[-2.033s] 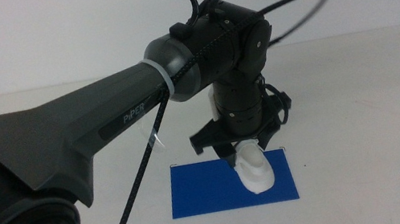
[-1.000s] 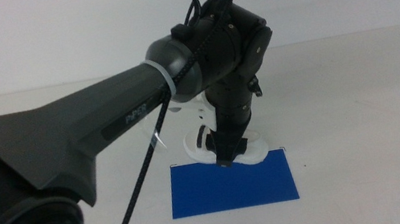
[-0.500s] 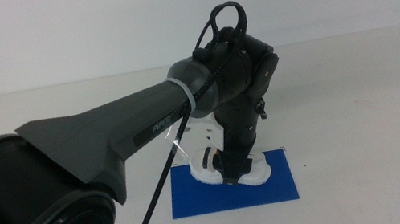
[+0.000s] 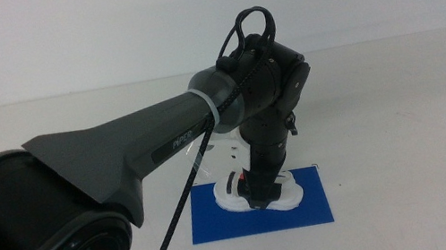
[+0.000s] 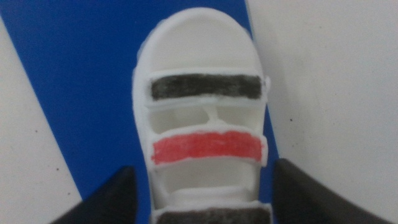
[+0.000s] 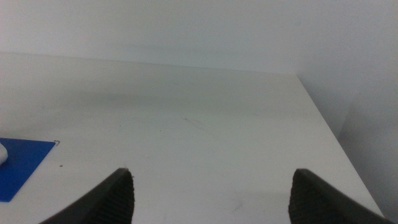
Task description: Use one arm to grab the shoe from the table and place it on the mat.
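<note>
1. Our left gripper [image 4: 262, 193] sits low at centre frame, jaws spread either side of the shoe [image 5: 202, 124].
2. The shoe lies on the mat [image 4: 309, 206].
3. Our right gripper [image 6: 211, 193] waits spread over the table [image 6: 186, 124].

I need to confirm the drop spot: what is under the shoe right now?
The blue mat lies under the shoe, showing along its sides, between the left gripper jaws, spread apart. Contact beneath the sole is hidden. The right gripper waits over bare table.

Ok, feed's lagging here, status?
Left claw open, straddling white strapped shoe. Shoe lying on blue rectangular mat. Right claw open, waiting aside. Nothing obstructing.
</note>
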Motion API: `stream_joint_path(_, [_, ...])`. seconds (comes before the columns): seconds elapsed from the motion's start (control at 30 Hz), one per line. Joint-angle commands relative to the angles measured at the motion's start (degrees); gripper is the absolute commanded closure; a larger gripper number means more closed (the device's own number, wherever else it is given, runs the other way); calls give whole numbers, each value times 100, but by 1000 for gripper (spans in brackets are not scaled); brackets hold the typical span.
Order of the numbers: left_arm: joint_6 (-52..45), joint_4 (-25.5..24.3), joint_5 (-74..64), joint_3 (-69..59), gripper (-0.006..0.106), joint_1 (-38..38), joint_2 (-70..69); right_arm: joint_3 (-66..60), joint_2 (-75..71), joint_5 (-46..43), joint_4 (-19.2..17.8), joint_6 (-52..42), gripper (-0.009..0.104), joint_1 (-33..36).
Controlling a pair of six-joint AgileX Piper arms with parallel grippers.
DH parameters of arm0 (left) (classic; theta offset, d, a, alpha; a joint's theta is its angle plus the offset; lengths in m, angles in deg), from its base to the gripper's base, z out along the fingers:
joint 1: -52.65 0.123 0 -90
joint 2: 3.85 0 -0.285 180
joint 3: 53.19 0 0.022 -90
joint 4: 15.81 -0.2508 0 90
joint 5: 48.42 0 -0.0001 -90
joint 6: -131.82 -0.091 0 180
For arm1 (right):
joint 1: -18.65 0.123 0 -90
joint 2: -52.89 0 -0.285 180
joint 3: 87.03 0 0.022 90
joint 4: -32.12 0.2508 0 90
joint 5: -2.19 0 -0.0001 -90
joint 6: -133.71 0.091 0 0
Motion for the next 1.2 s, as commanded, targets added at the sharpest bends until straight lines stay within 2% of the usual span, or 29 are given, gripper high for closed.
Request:
stream_joint_path(0.0, [137,-118,-515,153,18,-8,-387,-28,-149,-437,-51,-47,31,-14])
stream_joint_path(0.17, [137,-255,-515,153,7,-8,-596,-28,-149,-437,-51,-47,31,-14])
stream_joint_path(0.37, [63,-503,-515,153,8,-8,-1223,-28,-149,-437,-51,-47,31,-14])
stream_joint_path(0.53, [-710,-872,-515,153,8,-8,-1964,-28,-149,-437,-51,-47,31,-14])
stream_joint_path(0.8, [-3819,-1081,-515,153,8,-24,-3218,-28,-149,-437,-51,-47,31,-14])
stream_joint_path(1.07, [-8838,-1831,-515,153,8,-19,-4062,-28,-149,-437,-51,-47,31,-14])
stream_joint_path(1.17, [-10536,-1941,-515,153,8,-19,-4316,-28,-149,-437,-51,-47,31,-14])
